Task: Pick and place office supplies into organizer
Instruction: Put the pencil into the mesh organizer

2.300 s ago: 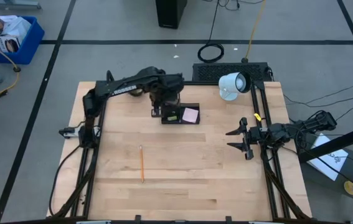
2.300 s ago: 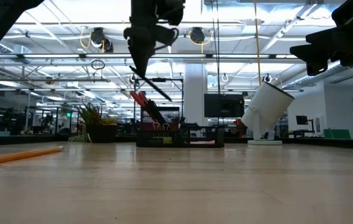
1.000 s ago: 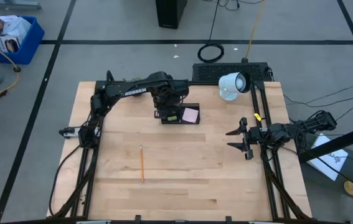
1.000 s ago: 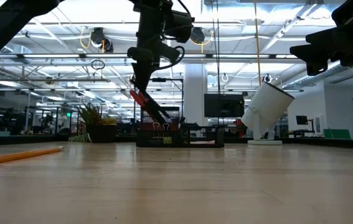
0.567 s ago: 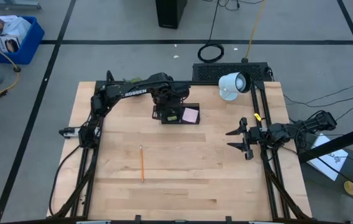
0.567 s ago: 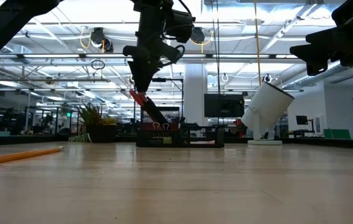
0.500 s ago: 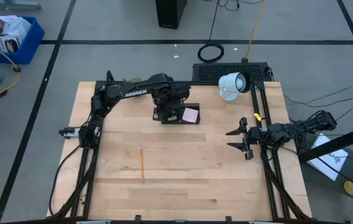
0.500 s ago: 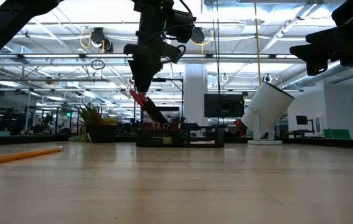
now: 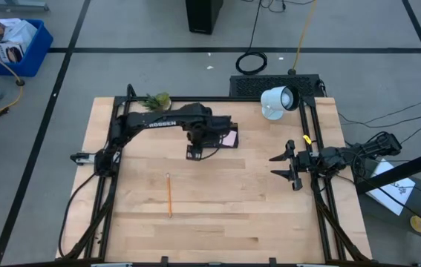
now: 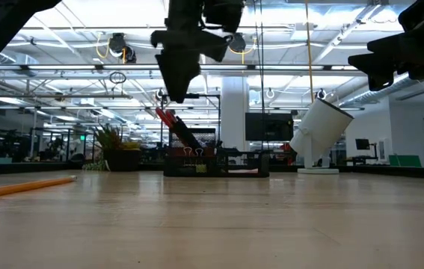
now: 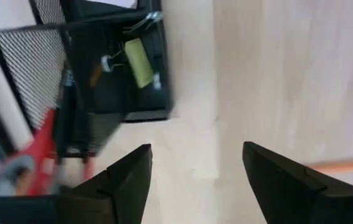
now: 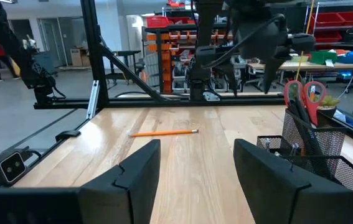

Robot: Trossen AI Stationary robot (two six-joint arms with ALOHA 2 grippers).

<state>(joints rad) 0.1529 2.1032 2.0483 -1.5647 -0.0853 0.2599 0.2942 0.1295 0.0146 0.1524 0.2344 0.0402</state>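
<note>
The black mesh organizer [image 11: 111, 99] stands at the table's far middle. Red-handled scissors [image 10: 165, 118] and dark pens lean out of its cup; a yellow piece [image 11: 138, 61] and a binder clip lie in its tray, beside a pink pad [image 9: 229, 138]. My left gripper [image 9: 194, 153] hovers open and empty above the table, just near of the organizer. An orange pencil [image 9: 169, 194] lies flat on the table, nearer and to the left. My right gripper [image 9: 278, 165] waits open at the table's right edge.
A white round lamp-like device [image 9: 275, 101] stands at the far right, and a small green plant [image 9: 154, 100] at the far left. Bare wood lies between the pencil and my right gripper.
My left gripper has drawn back from over the organizer's cup toward the table's near edge and come down a little. The scissors and pens stay leaning in the cup. The pencil has not moved.
</note>
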